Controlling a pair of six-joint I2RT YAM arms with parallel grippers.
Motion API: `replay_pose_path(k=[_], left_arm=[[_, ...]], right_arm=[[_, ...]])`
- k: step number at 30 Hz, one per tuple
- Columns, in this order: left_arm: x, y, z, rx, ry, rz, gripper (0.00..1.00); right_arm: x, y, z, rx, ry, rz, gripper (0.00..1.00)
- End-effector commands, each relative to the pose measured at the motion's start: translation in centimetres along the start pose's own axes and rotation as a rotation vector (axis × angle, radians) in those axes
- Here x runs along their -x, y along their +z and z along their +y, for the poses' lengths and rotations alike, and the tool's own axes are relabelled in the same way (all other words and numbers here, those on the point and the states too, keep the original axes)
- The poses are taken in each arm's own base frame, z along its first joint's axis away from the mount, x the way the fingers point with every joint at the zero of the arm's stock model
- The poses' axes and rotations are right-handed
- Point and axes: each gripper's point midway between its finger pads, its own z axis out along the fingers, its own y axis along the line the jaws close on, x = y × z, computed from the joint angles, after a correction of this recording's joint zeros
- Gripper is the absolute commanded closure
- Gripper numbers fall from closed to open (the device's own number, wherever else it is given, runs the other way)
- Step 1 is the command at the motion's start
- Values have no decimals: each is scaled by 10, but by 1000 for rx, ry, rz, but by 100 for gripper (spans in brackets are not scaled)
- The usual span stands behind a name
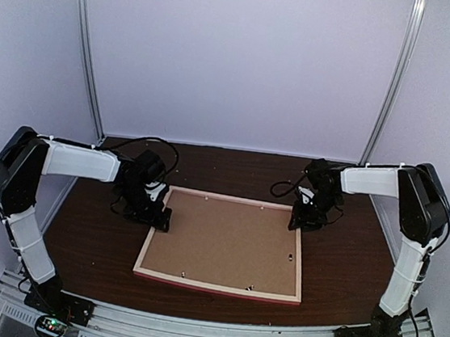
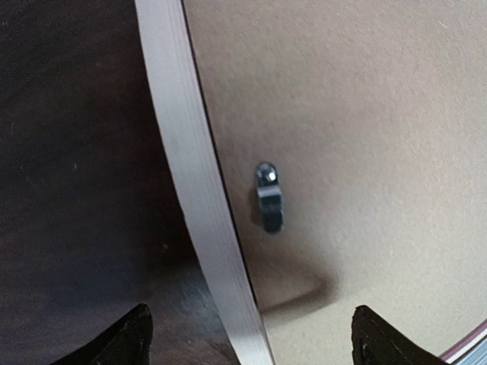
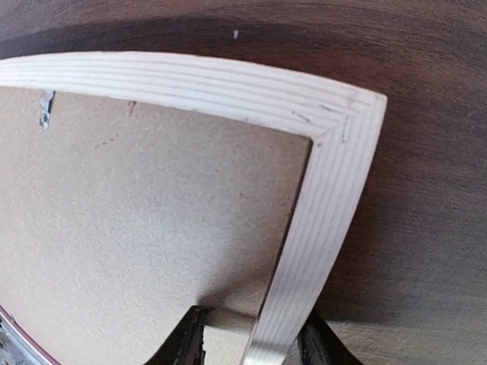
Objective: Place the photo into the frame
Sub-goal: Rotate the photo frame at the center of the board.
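Note:
The frame (image 1: 216,285) lies face down on the dark table, its pale wood back edges up and a plain brown backing board (image 1: 229,242) filling it. The photo is hidden. My left gripper (image 1: 158,219) is open wide at the frame's left rail. In the left wrist view that rail (image 2: 190,182) runs between the spread fingertips (image 2: 125,338), with the gripper (image 2: 247,342) touching nothing. My right gripper (image 1: 298,224) sits at the far right corner. Its jaws (image 3: 255,346) straddle the right rail (image 3: 327,190), with a gap showing on the inner side.
Small metal turn clips (image 2: 268,198) hold the backing board (image 2: 365,114) along the rails; another clip (image 3: 46,106) shows near the far rail. Dark wood table (image 1: 344,263) surrounds the frame. White walls with metal uprights (image 1: 88,47) enclose the back and sides.

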Motion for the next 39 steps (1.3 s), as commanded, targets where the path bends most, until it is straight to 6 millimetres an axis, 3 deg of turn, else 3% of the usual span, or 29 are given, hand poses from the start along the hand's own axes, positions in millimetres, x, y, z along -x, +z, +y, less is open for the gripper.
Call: replay_pose_path(k=[1,4,8,11,21,29,39], left_arm=[[29,2,15,21,22,-31,11],[45,4,18,-16,31,-19,19],[56,9,17,-42,53,-13,22],[59,13,13,-62,79,1,25],[41,17,15,-62,65,71,27],[16,9,3,-99,71,84,25],[7,15,-1,-91,87,103,25]], right_arm=[[-7,4,-3,-8,3,11,65],[-7,3,-5,-18,-8,14,73],[-5,2,-9,-34,-19,21,86],[-3,-1,-11,-43,-30,25,89],[2,-4,-13,-49,-33,27,89],[3,-1,-12,-42,-27,28,88],[1,-1,-12,-40,-23,29,88]])
